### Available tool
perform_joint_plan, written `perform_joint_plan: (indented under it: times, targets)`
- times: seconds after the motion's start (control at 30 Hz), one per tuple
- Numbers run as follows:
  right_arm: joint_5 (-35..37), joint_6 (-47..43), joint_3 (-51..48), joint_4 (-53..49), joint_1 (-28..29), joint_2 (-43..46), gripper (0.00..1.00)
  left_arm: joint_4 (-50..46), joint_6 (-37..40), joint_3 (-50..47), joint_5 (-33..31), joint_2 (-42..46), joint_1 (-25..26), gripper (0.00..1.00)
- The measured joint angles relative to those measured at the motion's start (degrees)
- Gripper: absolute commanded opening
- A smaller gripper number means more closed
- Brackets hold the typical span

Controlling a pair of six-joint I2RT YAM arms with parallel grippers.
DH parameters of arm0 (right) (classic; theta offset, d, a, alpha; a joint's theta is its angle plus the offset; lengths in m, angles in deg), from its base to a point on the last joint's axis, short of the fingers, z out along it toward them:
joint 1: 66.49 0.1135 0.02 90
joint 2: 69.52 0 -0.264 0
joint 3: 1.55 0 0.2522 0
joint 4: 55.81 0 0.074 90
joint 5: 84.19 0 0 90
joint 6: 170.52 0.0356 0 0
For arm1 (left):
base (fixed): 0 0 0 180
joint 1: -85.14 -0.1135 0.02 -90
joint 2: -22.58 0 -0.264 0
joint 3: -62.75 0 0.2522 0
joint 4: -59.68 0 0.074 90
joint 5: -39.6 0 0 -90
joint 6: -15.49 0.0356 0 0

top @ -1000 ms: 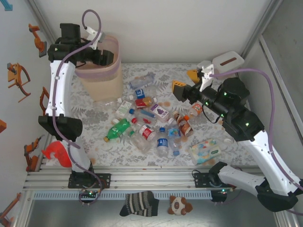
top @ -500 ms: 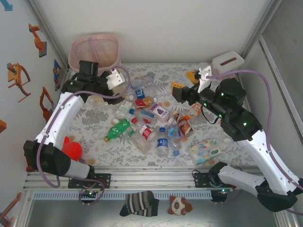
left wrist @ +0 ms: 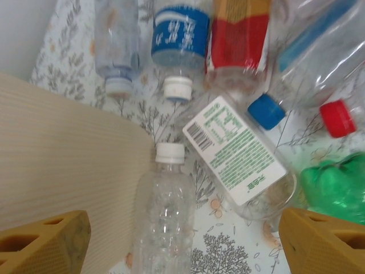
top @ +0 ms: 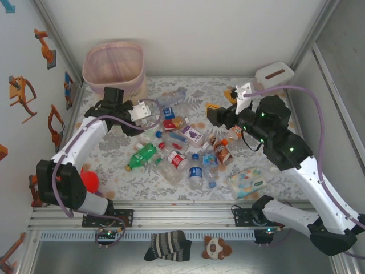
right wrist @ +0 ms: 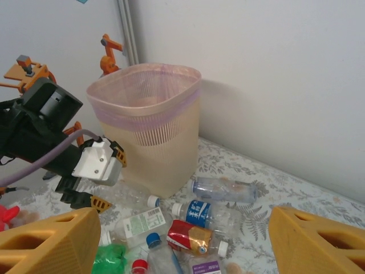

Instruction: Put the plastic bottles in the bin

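On the counter [top: 122, 149], your left tool [left wrist: 182, 242] hung wide over a bottle [left wrist: 165, 217] by the bin [left wrist: 68, 165]; pinched crooked, it might roll.

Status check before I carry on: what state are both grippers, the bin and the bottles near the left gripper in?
Left gripper: open, over the clear bottle, not gripping.
Right gripper: open, empty.
Bin: upright, pink liner folded over rim.
Clear bottle: lying beside the bin, white cap on.
Blue-label bottle: lying, white cap on.
Green bottle: lying, crumpled.
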Motion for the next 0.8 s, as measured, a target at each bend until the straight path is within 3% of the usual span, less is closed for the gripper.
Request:
perform_joint_plan:
  times: [0.47, 0.8]
  targets:
    - [0.42, -0.83, -0.09, -1.25, 0.00, -0.02, 0.77, 10.10, 0.66, -4.02, -8.24, -9.60, -2.97, 0.85]
    - [0.37, -0.85, -0.09, -1.33, 0.00, -0.87, 0.76, 13.22, 0.46, -3.93, -9.46, -15.98, -3.74, 0.84]
